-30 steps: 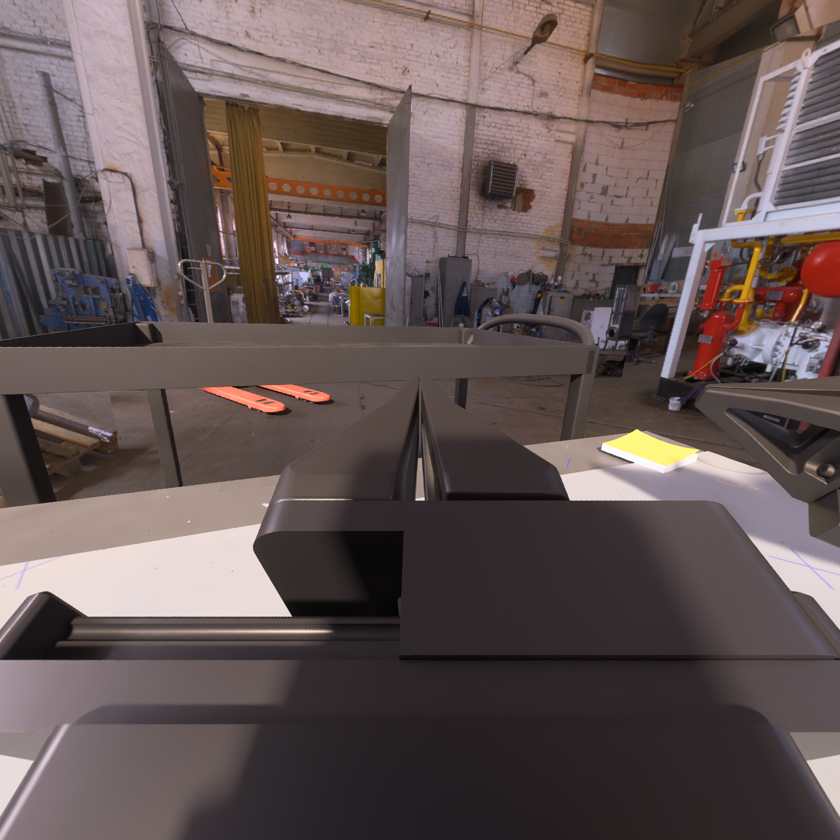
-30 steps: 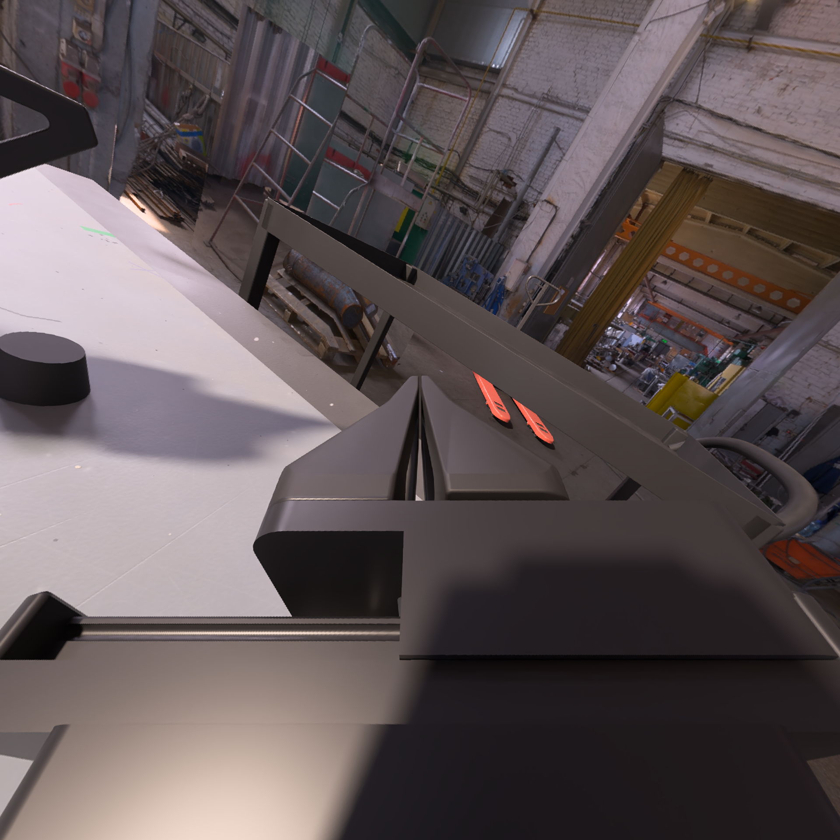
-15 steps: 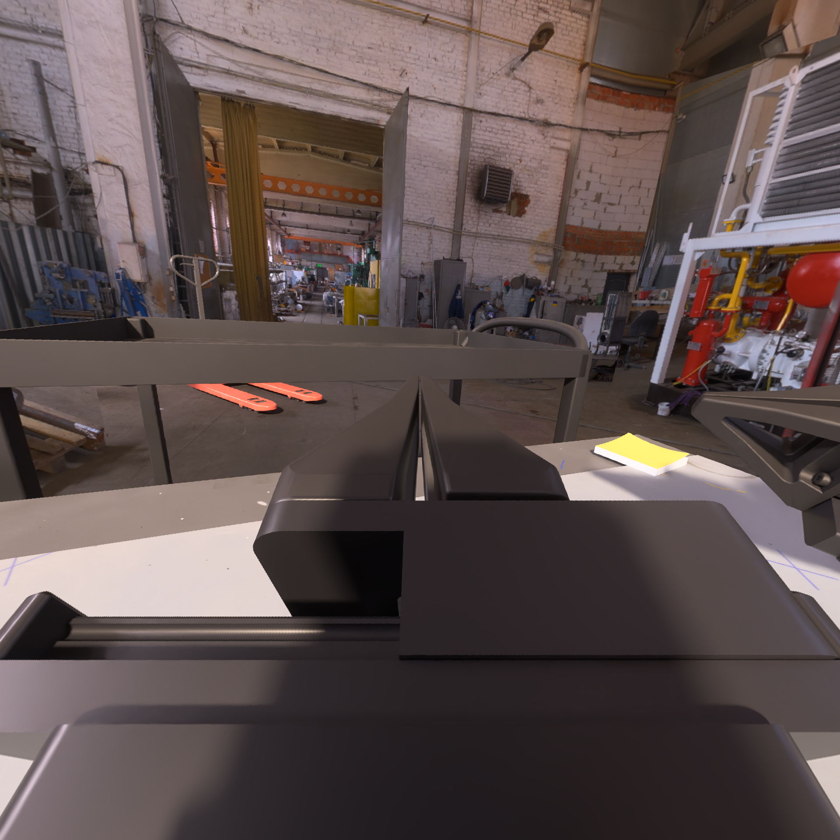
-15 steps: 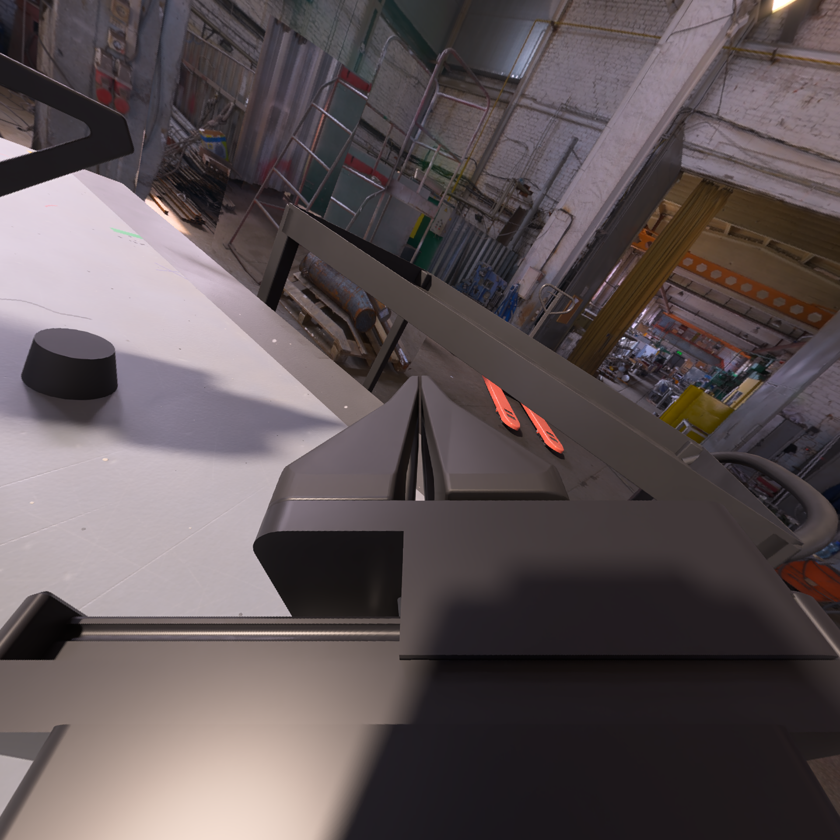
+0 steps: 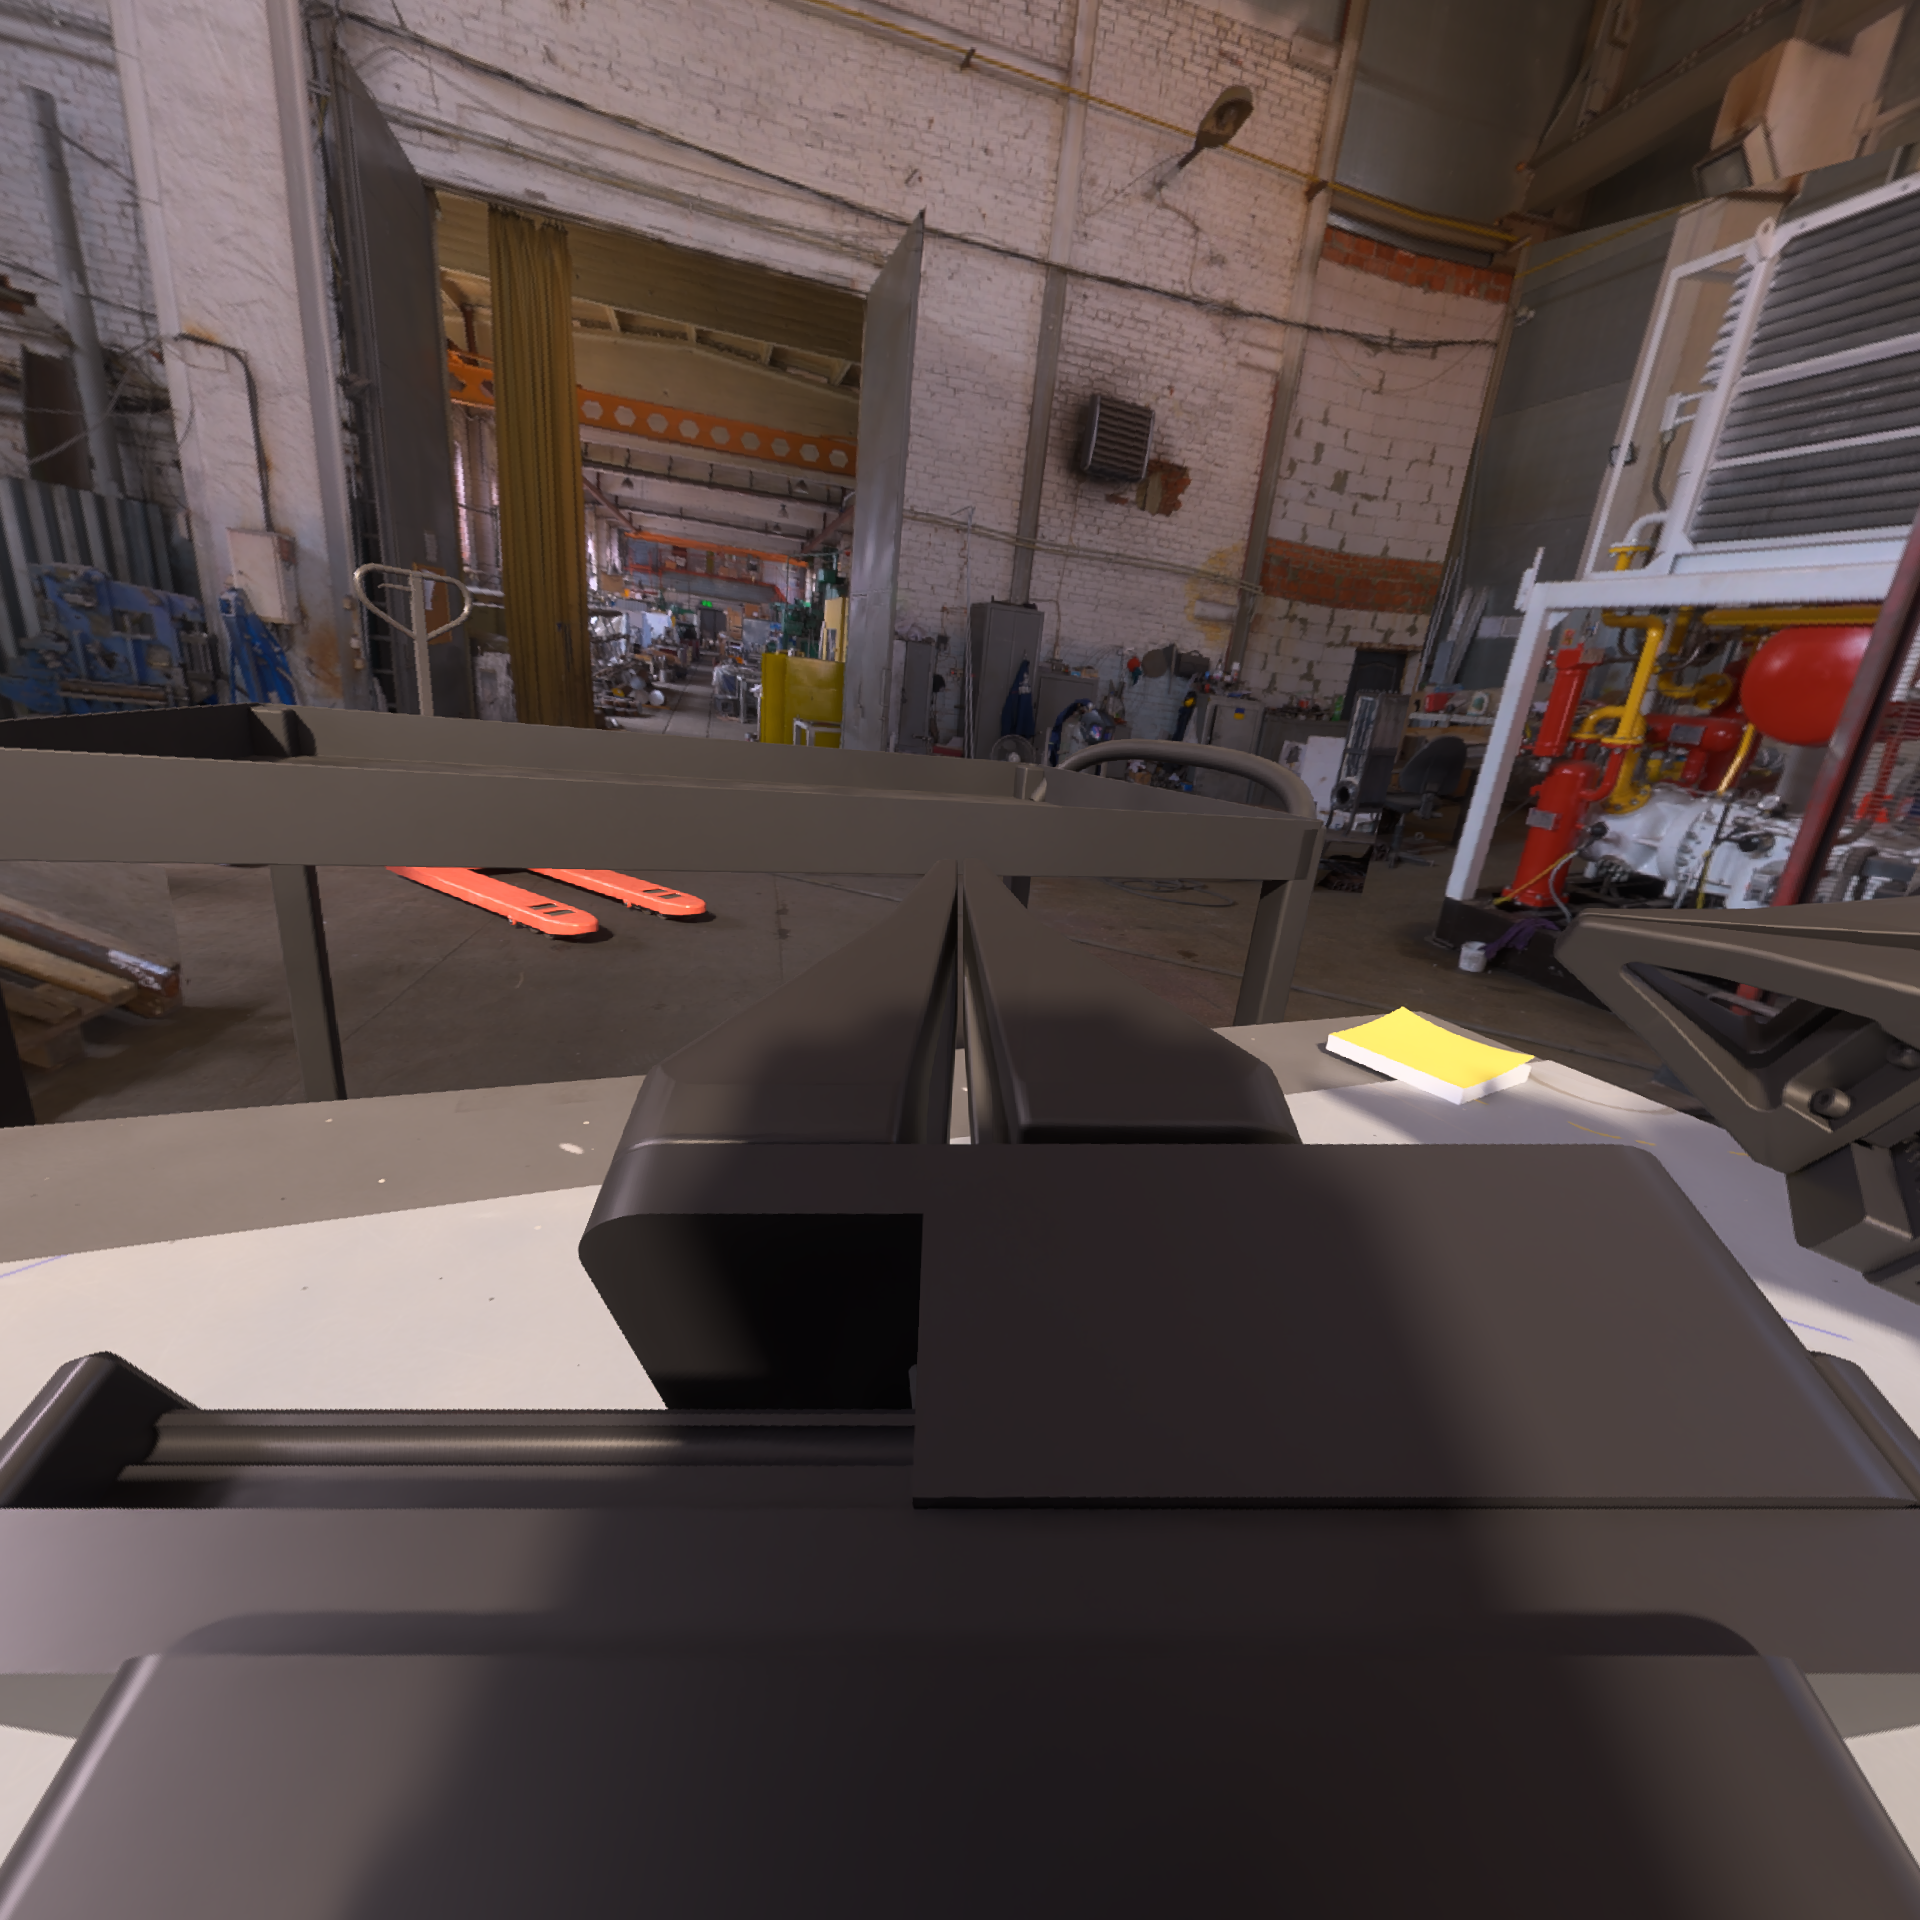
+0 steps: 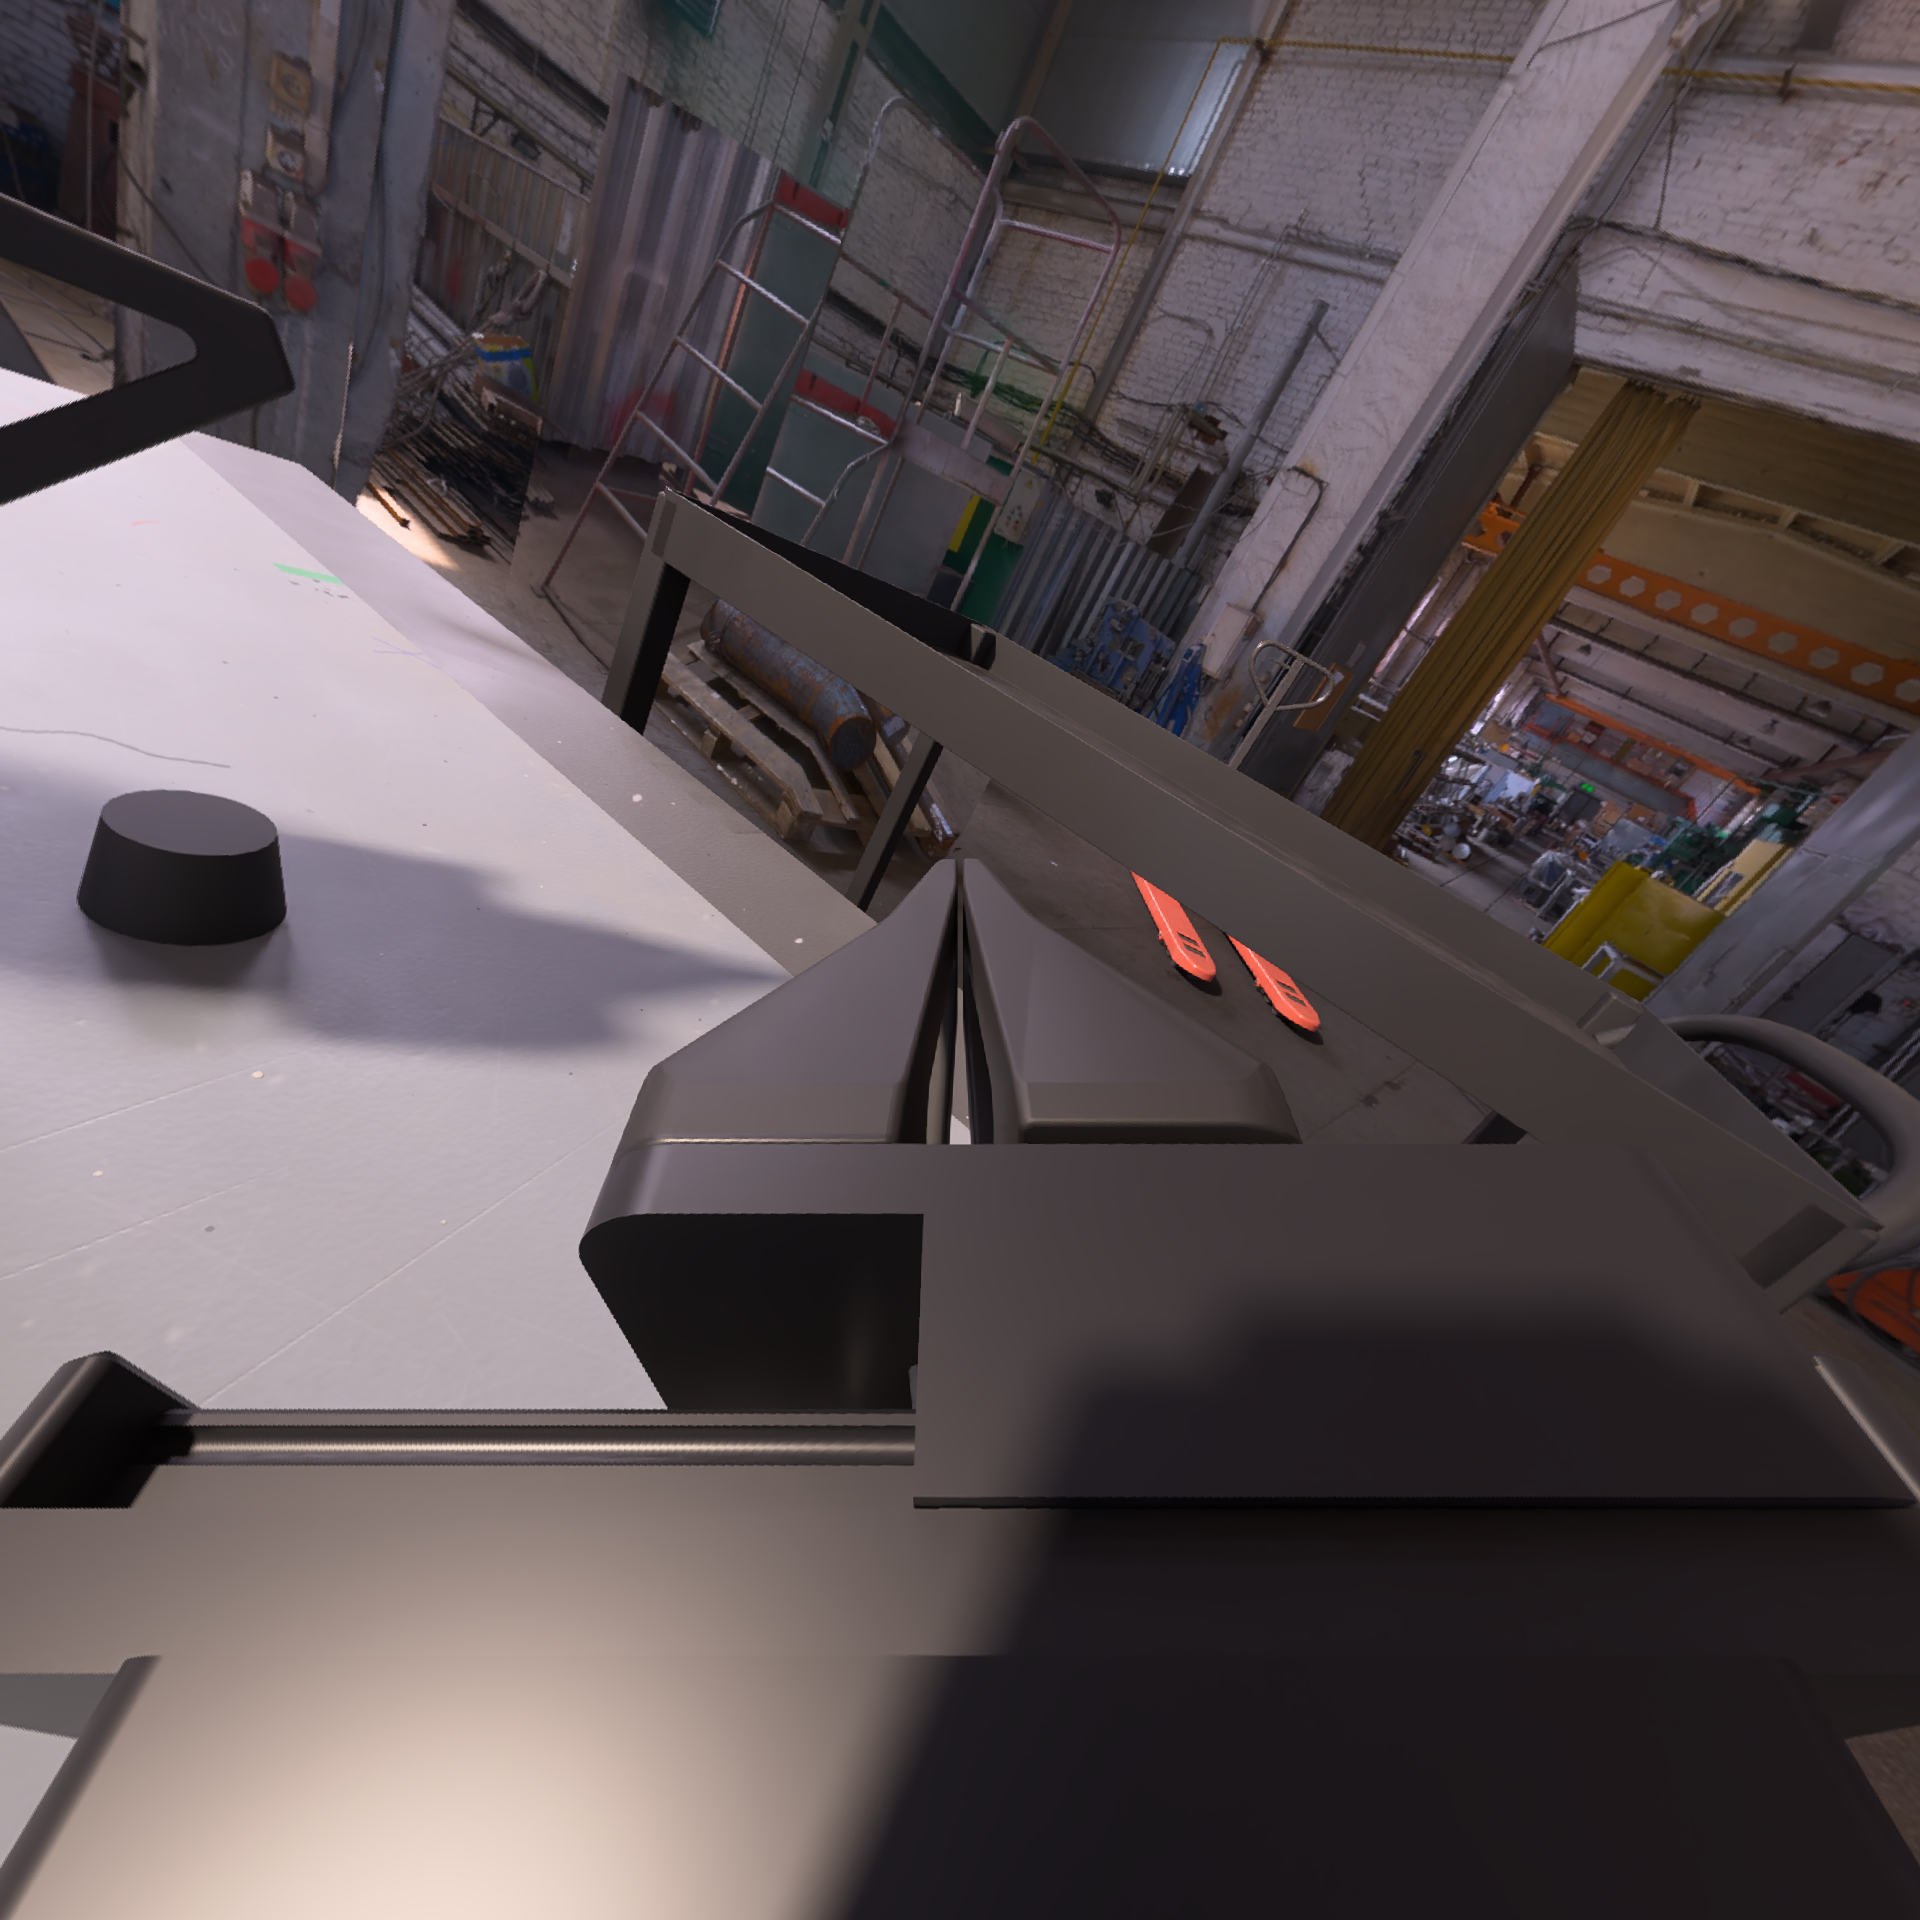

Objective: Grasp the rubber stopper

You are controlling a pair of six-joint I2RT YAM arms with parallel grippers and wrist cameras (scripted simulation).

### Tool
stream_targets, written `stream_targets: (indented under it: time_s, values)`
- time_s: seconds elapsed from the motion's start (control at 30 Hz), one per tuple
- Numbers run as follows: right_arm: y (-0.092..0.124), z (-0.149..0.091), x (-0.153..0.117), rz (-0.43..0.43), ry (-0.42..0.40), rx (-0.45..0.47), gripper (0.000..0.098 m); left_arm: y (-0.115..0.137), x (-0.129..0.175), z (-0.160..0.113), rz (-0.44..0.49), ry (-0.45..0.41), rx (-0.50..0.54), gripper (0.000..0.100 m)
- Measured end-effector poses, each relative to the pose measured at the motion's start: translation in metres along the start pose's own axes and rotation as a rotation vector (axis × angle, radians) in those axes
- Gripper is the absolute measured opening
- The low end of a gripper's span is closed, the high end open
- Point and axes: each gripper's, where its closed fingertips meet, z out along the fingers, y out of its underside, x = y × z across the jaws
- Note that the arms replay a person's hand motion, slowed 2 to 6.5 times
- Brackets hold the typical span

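Note:
The rubber stopper [image 6: 183, 868] is a black tapered plug standing upright on the white table [image 6: 312, 1091], at the left of the right wrist view. My right gripper [image 6: 958, 883] is shut and empty, held above the table, well to the right of the stopper and pointing past the table's far edge. My left gripper [image 5: 958, 883] is shut and empty, above the table near its far edge. The stopper does not show in the left wrist view. Part of the other arm [image 5: 1766, 1049] shows at the right of the left wrist view.
A yellow pad of notes [image 5: 1429, 1051] lies on the table near its far edge, right of my left gripper. A grey metal frame [image 5: 623, 805] stands beyond the table edge. A dark part of the left arm [image 6: 125, 364] hangs at the upper left of the right wrist view.
The right wrist view has swung left: the stopper has moved right and into fuller view. The left wrist view has shifted slightly, with the yellow pad drifting left. Both grippers stay shut.

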Motion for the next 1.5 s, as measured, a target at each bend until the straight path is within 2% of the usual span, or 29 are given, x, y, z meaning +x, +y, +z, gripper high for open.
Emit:
stream_targets:
  time_s: [0.33,0.9,1.03,1.23,1.4,1.5]
  values:
    - [0.003,0.000,0.008,0.067,0.018,-0.003,0.0009,-0.003,-0.001,-0.002,-0.047,0.011,0.014,0.001]
    - [0.007,0.003,0.013,0.111,0.030,-0.007,0.0009,0.002,-0.011,-0.001,-0.142,0.000,-0.008,0.001]
    - [0.007,0.002,0.013,0.111,0.028,-0.007,0.0009,0.014,-0.004,0.003,-0.143,0.059,-0.110,0.011]
    - [0.006,0.002,0.012,0.096,0.024,-0.006,0.0009,0.034,0.003,0.005,-0.113,0.120,-0.370,0.033]
    - [0.005,0.002,0.011,0.081,0.018,-0.002,0.0009,0.049,0.009,-0.004,-0.084,0.168,-0.590,0.049]
    - [0.005,0.003,0.010,0.072,0.011,-0.001,0.0009,0.057,0.008,-0.012,-0.063,0.167,-0.698,0.055]
